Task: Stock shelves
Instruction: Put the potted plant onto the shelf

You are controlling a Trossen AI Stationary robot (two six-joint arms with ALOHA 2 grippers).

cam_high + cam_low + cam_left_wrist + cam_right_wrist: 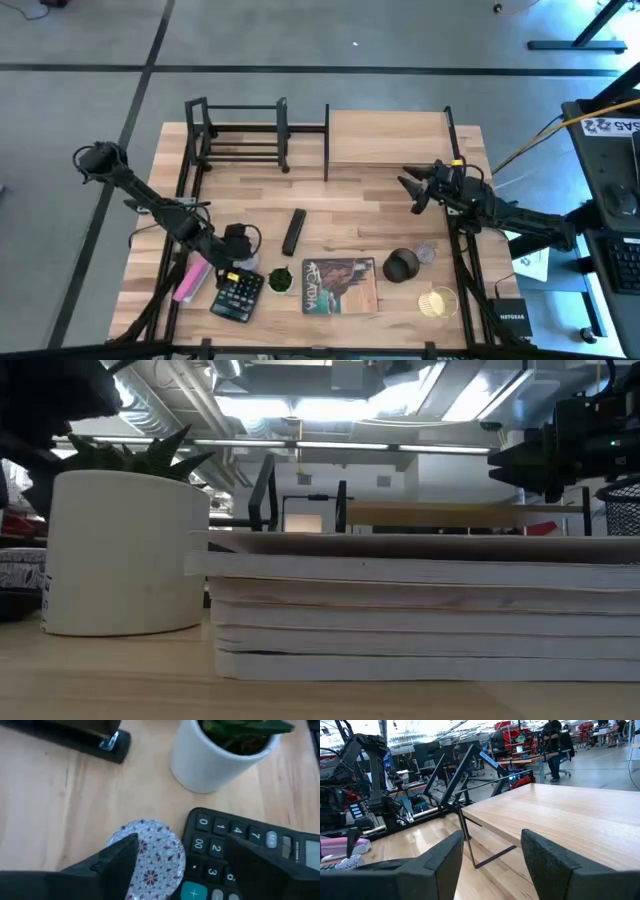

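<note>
High view first: the wooden shelf [388, 137] stands at the bench's far edge toward the right corner, and the black rack [240, 133] just beside it along the same edge, toward the left. Both look unstocked. Along the near edge lie a pink item [190, 281], a calculator [238, 295], a small potted plant [279, 280], a book [340, 285], a dark cup [401, 265] and a gold wire piece [437, 302]; a black stapler [293, 231] sits mid-bench. The left gripper [240, 262] hangs over the calculator's far end; the right gripper [413, 189] waits just in front of the wooden shelf.

Low view: the plant's white pot [125, 552] stands beside the book's stacked pages [420, 610], with both shelves far behind.

Left wrist view: the fingers are spread wide, empty, straddling a round patterned lid [147, 857] that touches the calculator [240, 852]. To grasp well, I judge the fingers should centre on the lid and clear the calculator's edge before closing, or both will shift.

Right wrist view: the right fingers stand wide apart, holding nothing, facing the shelf's top board [570, 815].
</note>
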